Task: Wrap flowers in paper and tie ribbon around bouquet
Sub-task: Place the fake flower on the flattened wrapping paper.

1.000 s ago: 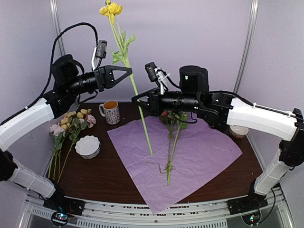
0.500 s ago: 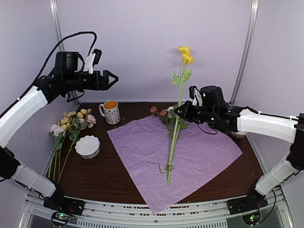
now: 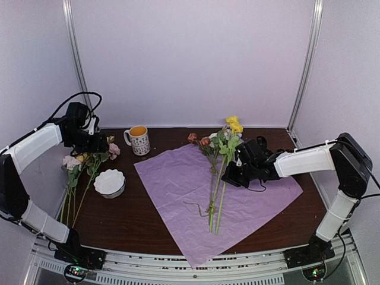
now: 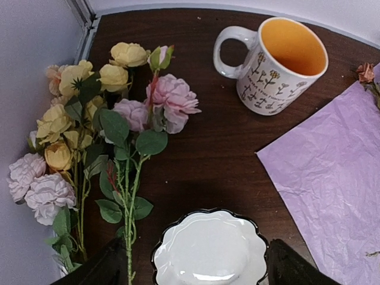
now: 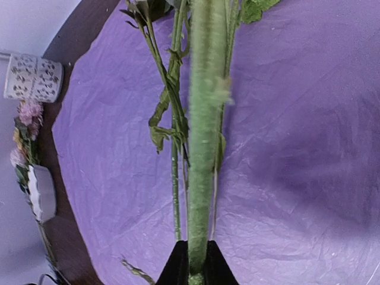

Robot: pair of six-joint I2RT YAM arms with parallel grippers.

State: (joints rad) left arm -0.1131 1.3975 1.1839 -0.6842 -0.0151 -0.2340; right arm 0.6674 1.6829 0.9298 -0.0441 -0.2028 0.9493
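Pinches yellow flower stem (image 5: 205, 130) in closed right gripper (image 5: 195, 270) low over paper (image 5: 297, 178); holds left gripper (image 4: 191, 270) wide open, empty, above loose flowers (image 4: 122, 122).

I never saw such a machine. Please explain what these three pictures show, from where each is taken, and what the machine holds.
This is a robot: two arms bolted at the near table edge, each ending in a two-finger gripper. The wide picture comes from a fixed camera above and behind the arms; the other two come from cameras on the wrists. On the table lie a light purple paper, a mug, a white dish and, at the left, a bunch of flowers. On the paper lie more flowers. The right gripper is shut on the stem of a yellow flower, over the paper. The left gripper is open and empty above the bunch.
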